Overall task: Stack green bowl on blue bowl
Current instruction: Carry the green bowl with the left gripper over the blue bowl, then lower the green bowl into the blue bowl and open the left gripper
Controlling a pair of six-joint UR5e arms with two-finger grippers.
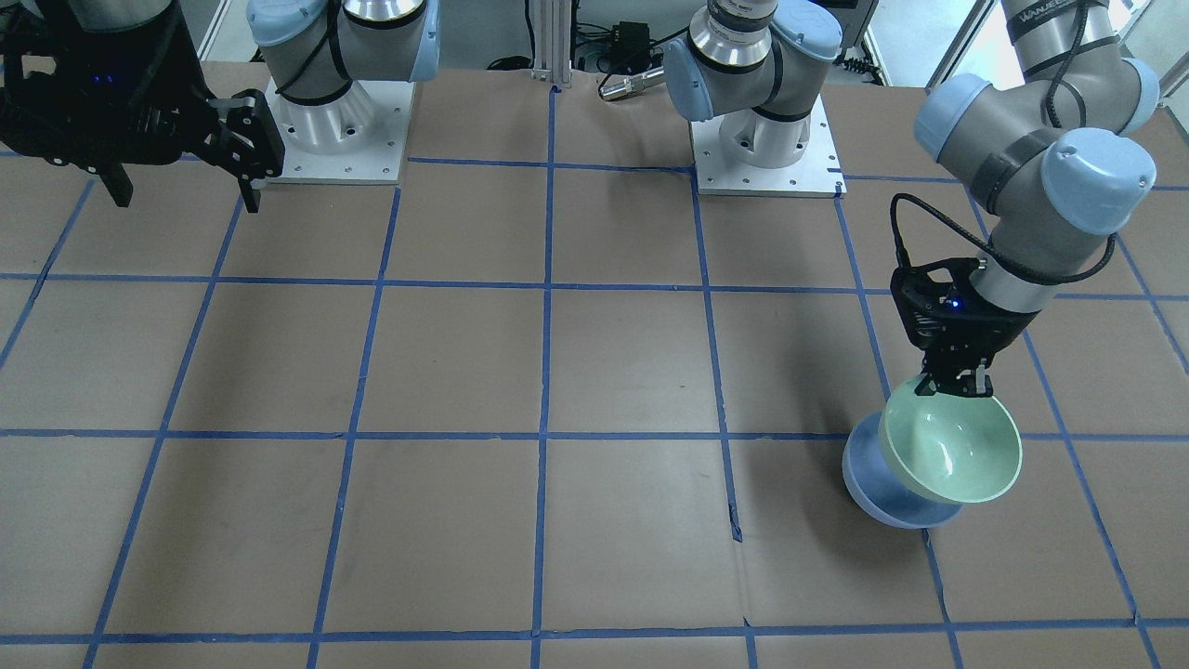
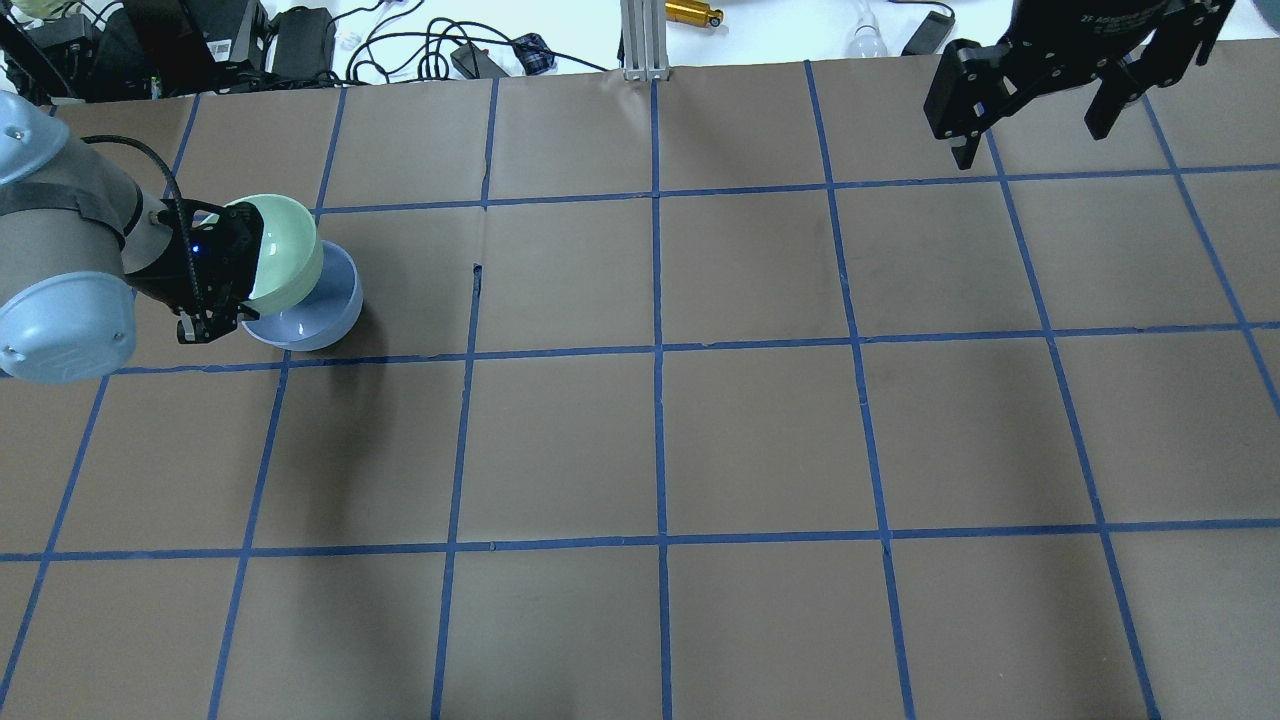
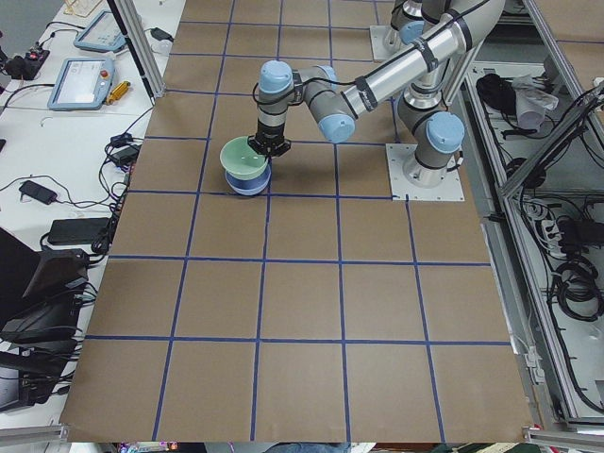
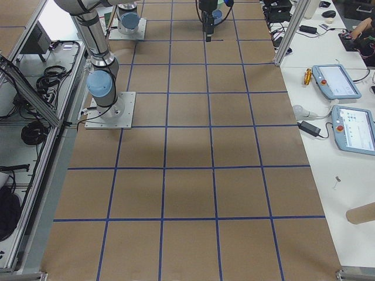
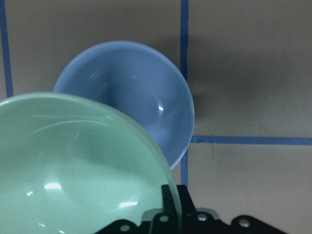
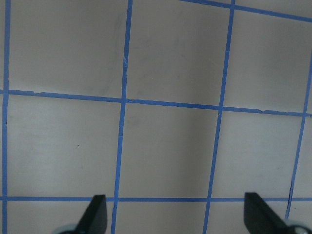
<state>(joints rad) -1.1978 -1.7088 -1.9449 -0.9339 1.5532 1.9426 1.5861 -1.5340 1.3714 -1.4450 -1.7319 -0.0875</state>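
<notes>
The green bowl (image 1: 952, 446) hangs tilted from my left gripper (image 1: 952, 383), which is shut on its rim. It partly overlaps the blue bowl (image 1: 878, 497), which sits upright on the table just beneath and beside it. I cannot tell whether the two bowls touch. In the left wrist view the green bowl (image 5: 73, 170) fills the lower left and the blue bowl (image 5: 131, 92) lies beyond it. Both show in the overhead view, the green bowl (image 2: 285, 250) above the blue bowl (image 2: 320, 315). My right gripper (image 1: 181, 181) is open and empty, high over the table, far from the bowls.
The brown table carries a grid of blue tape lines (image 1: 548, 372). The two arm bases (image 1: 339, 121) (image 1: 762, 139) stand at the robot's edge. Cables and gear (image 2: 400, 40) and an aluminium post (image 2: 640, 40) line the far edge.
</notes>
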